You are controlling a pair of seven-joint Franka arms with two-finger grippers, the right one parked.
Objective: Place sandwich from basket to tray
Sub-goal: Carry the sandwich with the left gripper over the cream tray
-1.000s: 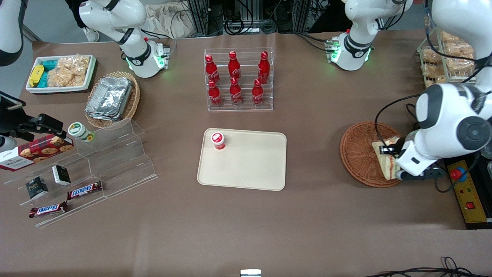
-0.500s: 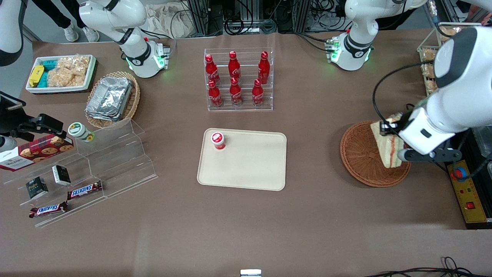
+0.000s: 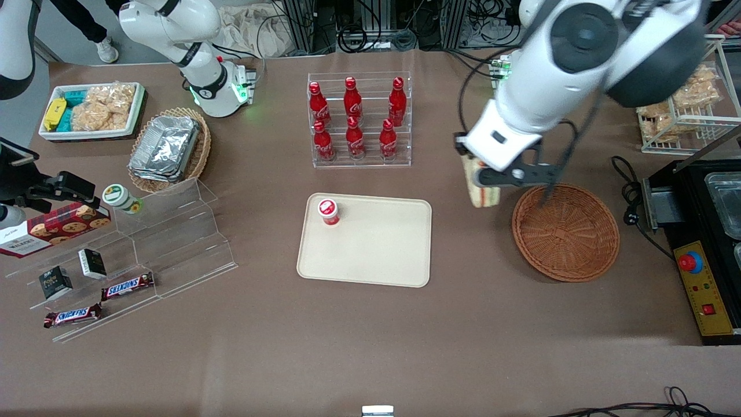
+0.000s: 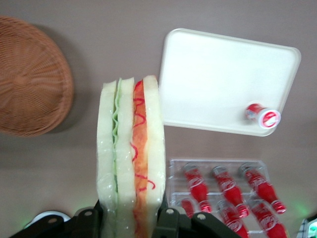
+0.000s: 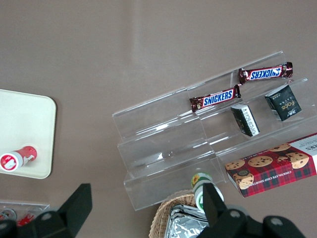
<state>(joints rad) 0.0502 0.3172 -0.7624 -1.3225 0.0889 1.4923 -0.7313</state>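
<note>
While the basket sits empty, the end effector grips the sandwich in the air between basket and tray; the tray holds only a red-capped bottle; in the front view the arm hides most of the sandwich

Snickers bars on acrylic steps, cookie box

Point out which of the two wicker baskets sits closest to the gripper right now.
The round reddish-brown basket, empty, toward the working arm's end. The gripper, shut on the sandwich, hangs beside its rim. The paler oval basket of foil containers sits toward the parked arm's end.
</note>
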